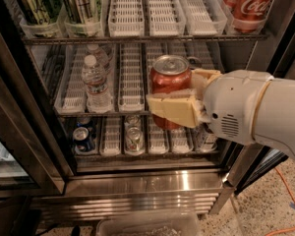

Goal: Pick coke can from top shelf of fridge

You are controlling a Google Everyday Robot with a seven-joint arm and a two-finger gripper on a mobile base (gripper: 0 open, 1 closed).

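Hand (186,96) around coke can (169,76), before open fridge (152,181); water bottles (96,82) left, apparently further back.

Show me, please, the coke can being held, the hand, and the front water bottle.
coke can (170,75): camera view, upper red side.
hand (173,90): camera view, midway between its fingertips, clamped on the can at centre frame.
front water bottle (96,87): camera view, middle of its body.

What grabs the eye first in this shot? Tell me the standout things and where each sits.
A red coke can stands out at centre, held upright by the gripper, its yellow jaws shut on it, in front of the middle racks of the open fridge. More red cans sit at the right end of the top shelf, with tall green cans at its left end.
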